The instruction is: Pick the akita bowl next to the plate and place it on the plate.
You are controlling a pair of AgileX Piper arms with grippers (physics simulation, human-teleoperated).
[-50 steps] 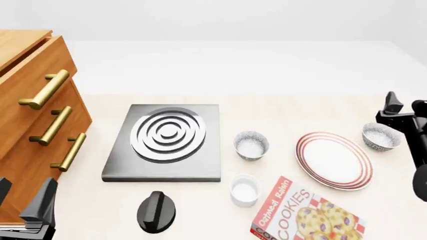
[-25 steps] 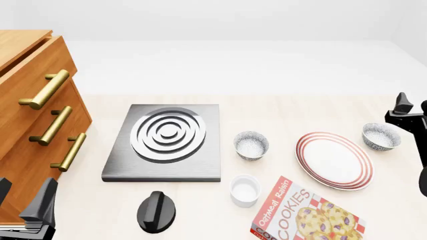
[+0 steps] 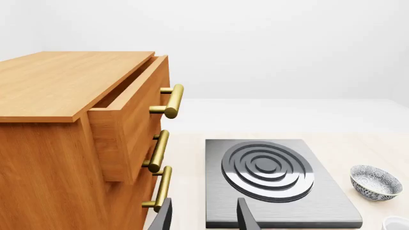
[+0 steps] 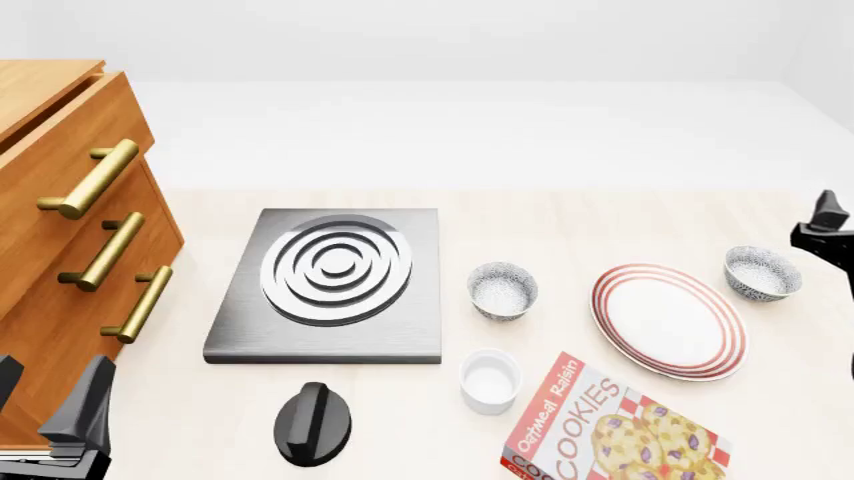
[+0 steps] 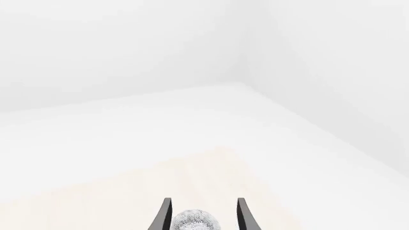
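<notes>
The plate (image 4: 667, 320), white with red rings, lies at the right of the table. One akita bowl (image 4: 763, 273) sits just beyond the plate's right edge; a second akita bowl (image 4: 503, 290) stands to the plate's left, by the stove. My right gripper (image 4: 834, 216) hovers at the frame's right edge, just right of the right-hand bowl, partly cut off. In the right wrist view its gripper (image 5: 202, 213) is open, and the speckled bowl (image 5: 195, 221) shows low between the fingers. My left gripper (image 4: 48, 388) rests open at the near left, holding nothing.
A grey stove (image 4: 334, 280) with silver rings sits centre left, with a black knob (image 4: 312, 422) in front. A small white cup (image 4: 490, 380) and a cookies box (image 4: 607, 430) lie near the front. A wooden dresser (image 4: 67, 240) with brass handles fills the left.
My right gripper has moved rightward, from over the right-hand bowl's far right side to the frame's right edge. The left arm and all objects have stayed put.
</notes>
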